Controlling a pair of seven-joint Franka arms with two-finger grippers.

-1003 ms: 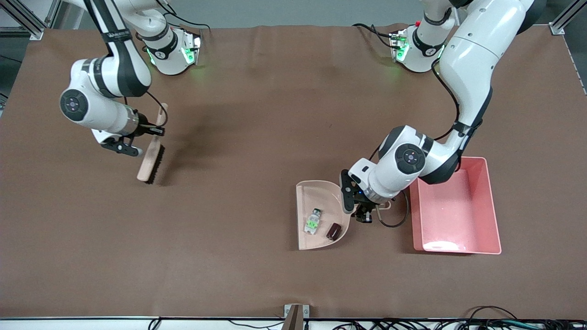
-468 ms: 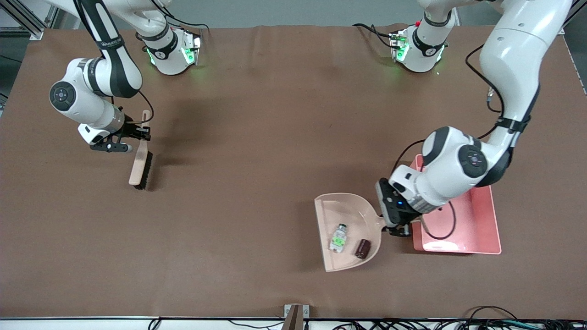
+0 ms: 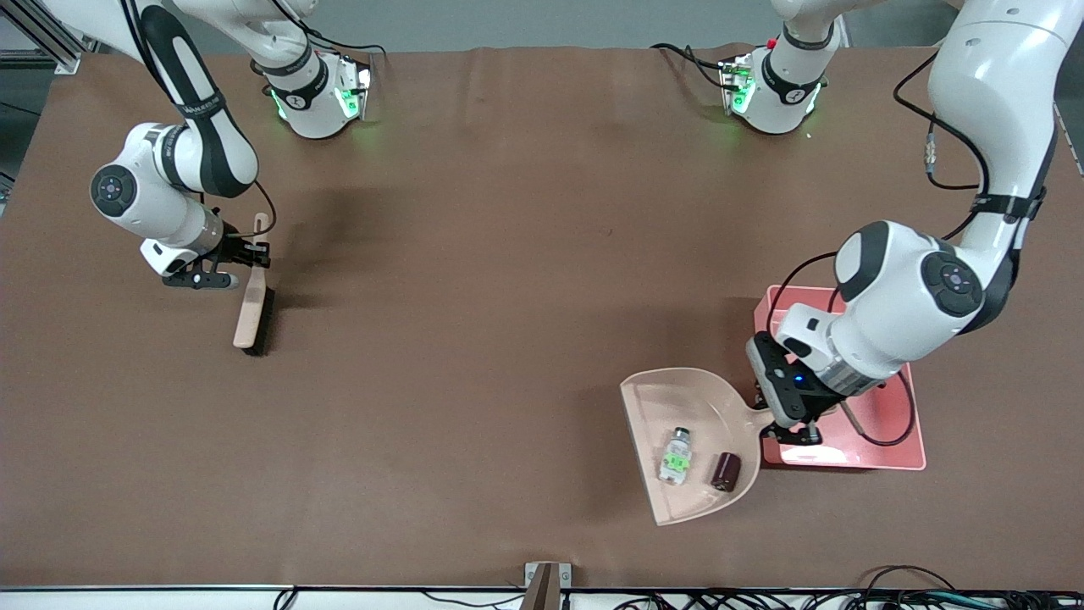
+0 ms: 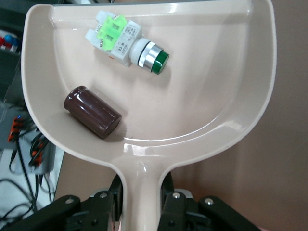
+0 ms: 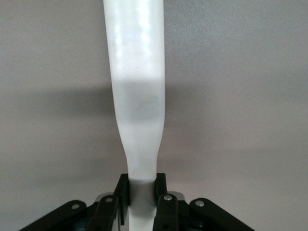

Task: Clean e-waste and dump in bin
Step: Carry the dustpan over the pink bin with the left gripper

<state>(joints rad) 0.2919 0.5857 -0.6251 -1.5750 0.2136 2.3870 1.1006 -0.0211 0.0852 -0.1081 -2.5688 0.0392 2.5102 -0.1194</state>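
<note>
Left fingers: you see them pinching the dustpan handle, keeping e-waste level beside the bin.
Right fingers: pinching the brush handle, waiting.

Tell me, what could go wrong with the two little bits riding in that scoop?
1. The white switch with green marks and the dark maroon cylinder lie loose in the beige plastic dustpan; a tilt could roll them out.
2. The left claw grips only its handle, so it might twist before reaching the pink plastic bin.
</note>
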